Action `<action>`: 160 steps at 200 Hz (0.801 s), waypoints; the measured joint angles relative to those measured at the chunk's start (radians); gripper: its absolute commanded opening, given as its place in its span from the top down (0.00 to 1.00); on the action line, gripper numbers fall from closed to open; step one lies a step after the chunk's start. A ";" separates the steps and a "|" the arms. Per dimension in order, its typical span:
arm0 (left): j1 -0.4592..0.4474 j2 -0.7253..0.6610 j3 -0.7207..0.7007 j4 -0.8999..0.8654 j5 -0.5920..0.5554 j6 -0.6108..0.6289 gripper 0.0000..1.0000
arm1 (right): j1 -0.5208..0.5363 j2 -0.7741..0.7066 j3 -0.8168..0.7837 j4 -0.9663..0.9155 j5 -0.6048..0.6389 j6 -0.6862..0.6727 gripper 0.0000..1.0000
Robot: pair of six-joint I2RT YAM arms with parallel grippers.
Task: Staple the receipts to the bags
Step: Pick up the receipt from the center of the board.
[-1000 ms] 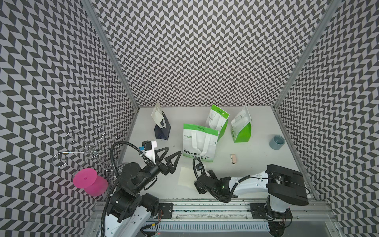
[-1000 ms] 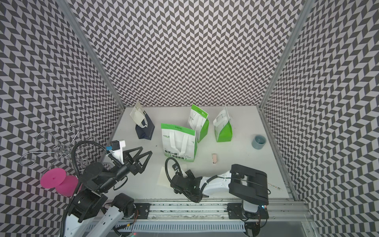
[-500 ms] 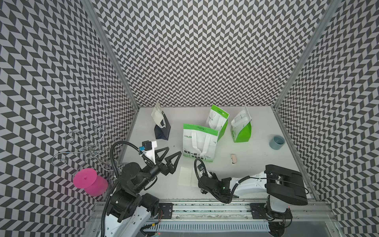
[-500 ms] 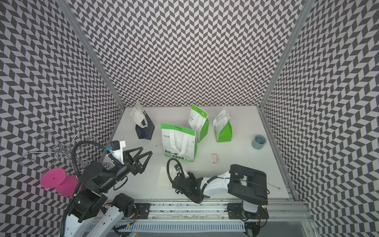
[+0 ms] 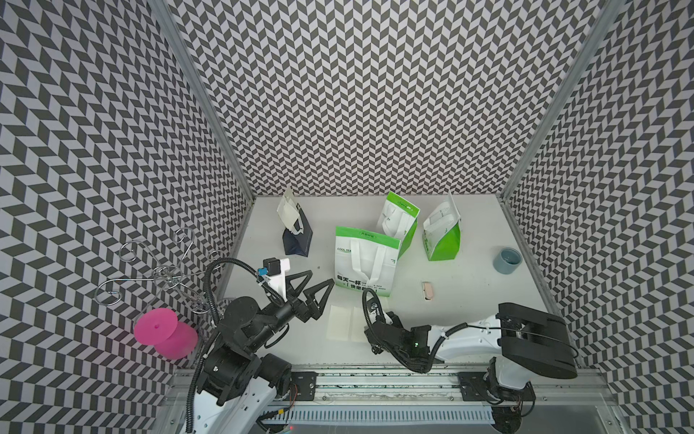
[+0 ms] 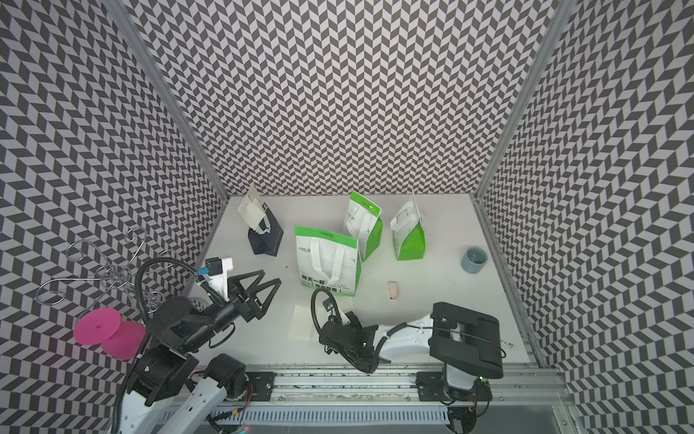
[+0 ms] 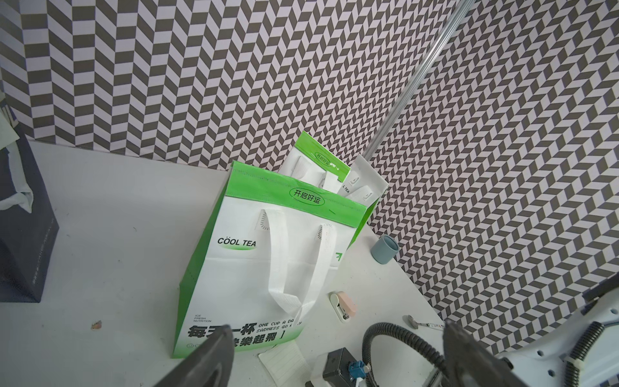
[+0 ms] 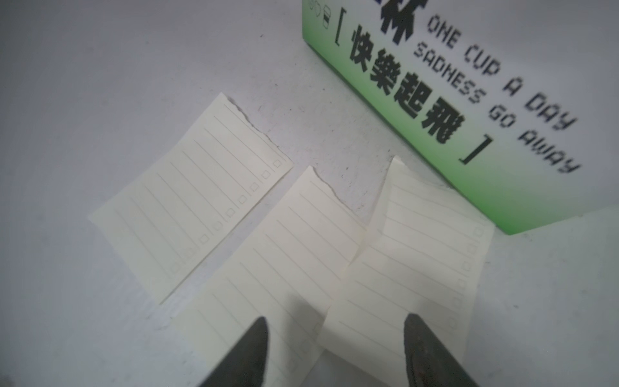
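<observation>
Three cream lined receipts (image 8: 191, 197) (image 8: 278, 268) (image 8: 412, 268) lie side by side at the table's front centre (image 5: 343, 323), the right one curled over the middle one's edge. My right gripper (image 8: 336, 320) is open just above those two, nothing between its fingers. The large green-and-white bag (image 5: 366, 263) (image 8: 469, 100) stands right behind the receipts. Two smaller green bags (image 5: 400, 221) (image 5: 441, 233) and a navy bag (image 5: 298, 240) stand further back. My left gripper (image 5: 321, 276) (image 7: 336, 326) hangs open and empty left of the large bag.
A pinkish-white stapler (image 5: 428, 291) (image 7: 343, 306) lies right of the large bag. A grey-blue cup (image 5: 507, 260) stands near the right wall. A pink spool (image 5: 165, 332) and wire hooks sit inside the left wall. Patterned walls close three sides.
My right wrist has shifted slightly to the right over the receipts. The left arm, the bags and the stapler have not moved.
</observation>
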 measured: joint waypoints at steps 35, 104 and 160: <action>0.000 -0.001 -0.003 0.002 0.008 -0.005 0.03 | -0.035 -0.020 -0.004 -0.005 0.006 0.038 0.16; 0.000 -0.002 -0.010 0.007 0.014 -0.011 0.03 | -0.117 -0.008 -0.005 -0.006 -0.031 0.074 0.21; 0.000 -0.005 -0.010 0.007 0.014 -0.011 0.03 | -0.118 0.034 -0.032 0.035 -0.036 0.077 0.42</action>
